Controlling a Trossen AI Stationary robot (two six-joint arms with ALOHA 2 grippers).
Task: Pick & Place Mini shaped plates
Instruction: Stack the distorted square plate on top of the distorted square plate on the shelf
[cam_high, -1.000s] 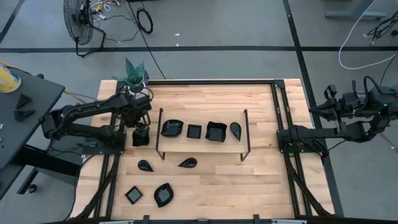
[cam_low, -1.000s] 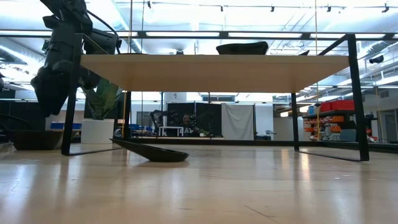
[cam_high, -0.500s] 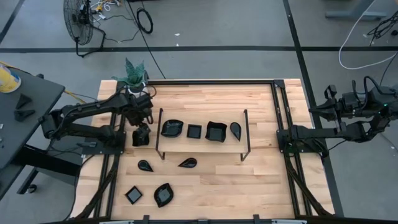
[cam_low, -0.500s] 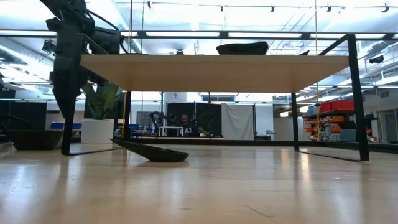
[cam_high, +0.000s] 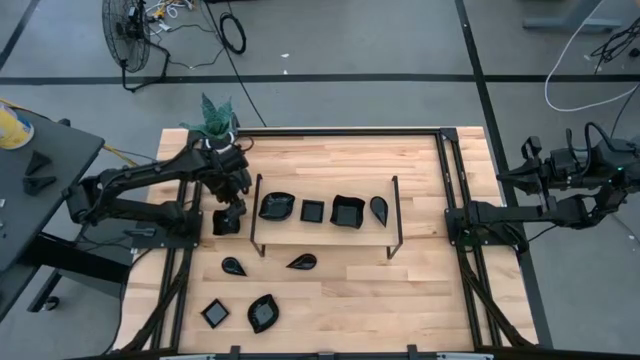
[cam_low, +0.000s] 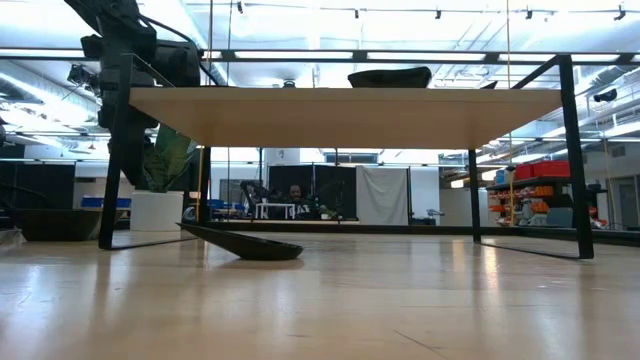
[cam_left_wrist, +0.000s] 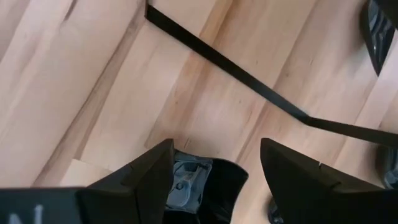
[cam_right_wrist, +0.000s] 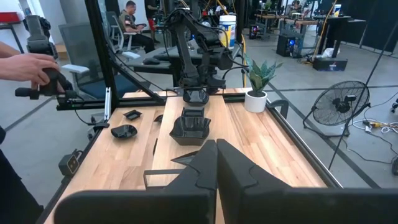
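Black plates: four (cam_high: 312, 210) on the shelf, four (cam_high: 263, 312) near on the desk. Left end effector (cam_high: 228, 216), open and empty, has lifted beside the shelf's left end; next pick pending. Right end effector (cam_right_wrist: 216, 163) closed, parked right.

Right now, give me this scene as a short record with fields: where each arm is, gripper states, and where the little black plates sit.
left gripper: open, above a black square plate on the table beside the rack's left end
right gripper: shut, parked off the table's right edge
plates on rack shelf: four in a row, wavy, small square, larger square, teardrop
plates on table in front of rack: two teardrops, a square, a leaf shape
potted plant: back left corner
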